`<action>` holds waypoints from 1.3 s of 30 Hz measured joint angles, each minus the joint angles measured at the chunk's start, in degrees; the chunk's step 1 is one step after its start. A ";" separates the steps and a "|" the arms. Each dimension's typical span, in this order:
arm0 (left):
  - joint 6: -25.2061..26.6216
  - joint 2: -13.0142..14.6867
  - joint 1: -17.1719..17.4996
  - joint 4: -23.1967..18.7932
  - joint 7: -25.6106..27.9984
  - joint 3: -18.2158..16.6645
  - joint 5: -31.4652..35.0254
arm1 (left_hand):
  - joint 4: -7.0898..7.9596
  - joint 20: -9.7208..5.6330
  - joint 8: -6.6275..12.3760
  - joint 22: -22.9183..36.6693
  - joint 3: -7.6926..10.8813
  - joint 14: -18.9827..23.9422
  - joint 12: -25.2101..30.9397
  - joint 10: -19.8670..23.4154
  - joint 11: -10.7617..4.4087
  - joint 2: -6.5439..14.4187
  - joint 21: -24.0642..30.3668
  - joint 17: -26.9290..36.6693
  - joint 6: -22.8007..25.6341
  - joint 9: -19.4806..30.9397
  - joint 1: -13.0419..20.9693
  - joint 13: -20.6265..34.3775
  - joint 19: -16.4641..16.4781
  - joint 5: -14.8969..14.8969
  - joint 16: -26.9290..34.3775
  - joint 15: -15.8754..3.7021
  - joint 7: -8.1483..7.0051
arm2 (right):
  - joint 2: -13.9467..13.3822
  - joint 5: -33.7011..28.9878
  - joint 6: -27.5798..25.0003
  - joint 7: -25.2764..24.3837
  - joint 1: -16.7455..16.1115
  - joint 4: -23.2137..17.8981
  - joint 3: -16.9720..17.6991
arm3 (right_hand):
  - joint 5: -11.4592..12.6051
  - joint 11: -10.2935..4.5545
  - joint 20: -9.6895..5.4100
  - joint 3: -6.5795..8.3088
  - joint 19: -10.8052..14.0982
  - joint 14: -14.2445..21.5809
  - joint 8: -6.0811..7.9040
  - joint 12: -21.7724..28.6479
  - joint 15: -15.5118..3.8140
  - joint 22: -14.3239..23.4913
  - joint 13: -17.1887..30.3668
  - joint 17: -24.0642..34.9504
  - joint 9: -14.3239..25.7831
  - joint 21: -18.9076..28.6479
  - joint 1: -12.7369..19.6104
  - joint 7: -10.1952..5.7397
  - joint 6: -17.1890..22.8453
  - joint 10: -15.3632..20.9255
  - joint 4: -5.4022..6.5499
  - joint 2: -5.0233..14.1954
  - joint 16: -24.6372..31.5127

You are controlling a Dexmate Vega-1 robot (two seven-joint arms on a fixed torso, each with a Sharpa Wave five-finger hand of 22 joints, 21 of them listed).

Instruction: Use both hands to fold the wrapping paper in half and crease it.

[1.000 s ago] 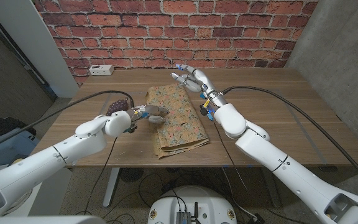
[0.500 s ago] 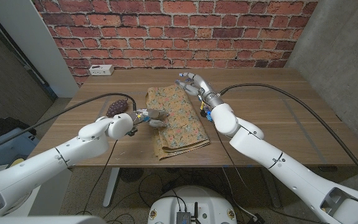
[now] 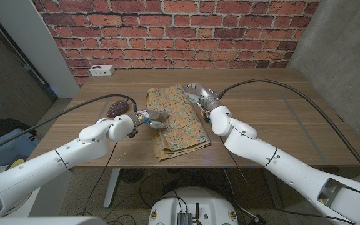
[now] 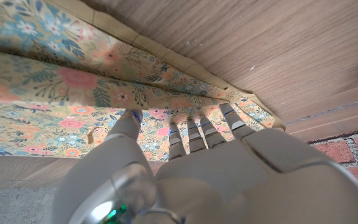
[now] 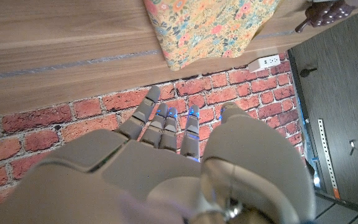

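Fingers (image 4: pixel 189 134) of left hand (image 3: pixel 147 117) press the folded wrapping paper (image 3: pixel 179 122) at mid-surface (image 3: pixel 280 119); right hand (image 3: pixel 197 91), fingers spread, has swung back over its far edge — creasing next, likely.

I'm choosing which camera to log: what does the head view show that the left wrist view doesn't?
Head view alone: the right robot hand at the paper's far edge, a brown object and a white power strip. Left wrist view alone: the paper's tan folded border close up. Both: the floral paper, the left robot hand and the table.
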 measured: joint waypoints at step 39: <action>-0.58 -0.26 -0.23 1.05 0.44 -0.45 -1.15 | 0.48 -0.14 0.00 -0.02 -1.42 0.01 0.14 -0.60 0.01 -0.44 -0.88 0.02 -1.75 0.01 -0.46 0.01 0.31 0.00 0.01 0.00 -0.30 | 0.42 -10.71 -9.97 17.70 9.94 7.94 -14.85 | 1.12 -2.07 0.14 -2.01 -13.09 -15.91 -0.85 -0.85 0.24 -0.24 -2.66 -11.51 -0.52 -11.30 -26.17 1.64 -20.13 -15.79 4.59 -1.10 0.46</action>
